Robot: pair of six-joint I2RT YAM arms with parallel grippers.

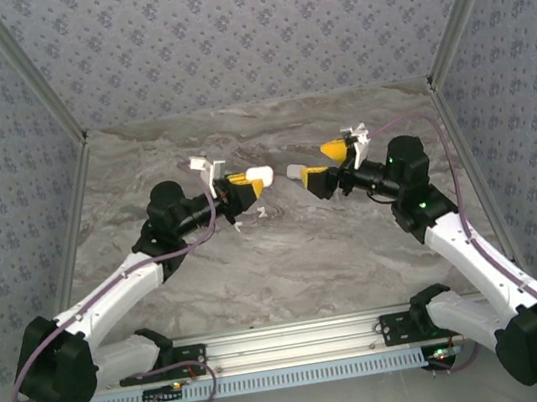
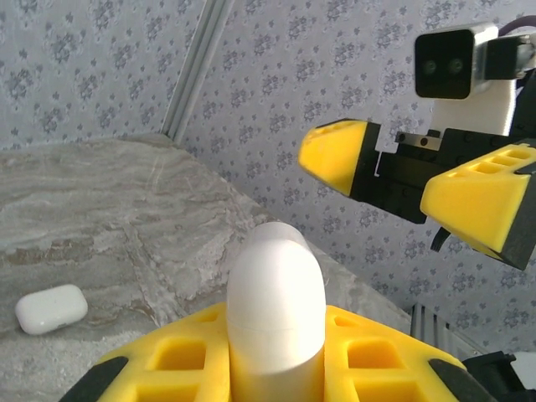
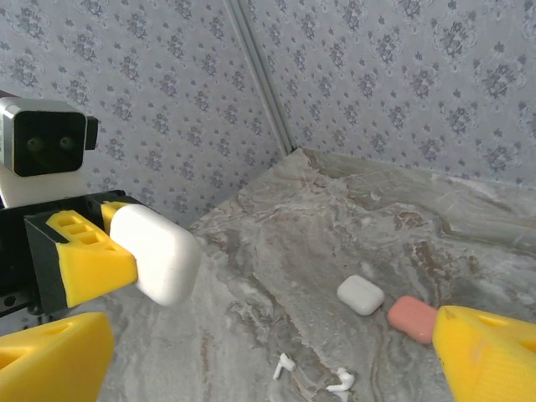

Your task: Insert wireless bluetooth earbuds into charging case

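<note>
Yellow-fingered left gripper (image 1: 249, 184) is clenched on a white case (image 2: 276, 293), a smooth rounded-square shell pinched across its flat faces, with its rounded end protruding past the fingertips. The case is carried above the table (image 1: 289, 269), apart from the surface, and is pointed at the right gripper (image 2: 366, 180). The right gripper is released: jaws are spread wide and nothing is held between them. The two grippers are faced toward each other near mid-table, close but not touching. The held case looks closed, though the seam cannot be resolved clearly. Two white earbuds (image 3: 285, 366) are seen on the marble-pattern tabletop in the right wrist view, lying loose just beside each other and not gripped by anything. A second white case (image 3: 360, 295) is laid flat on the table past them, and a coral case (image 3: 412, 318) is placed just beside it; contact between these two cannot be judged. The workspace is enclosed by patterned wallpaper walls (image 1: 243, 33).
</note>
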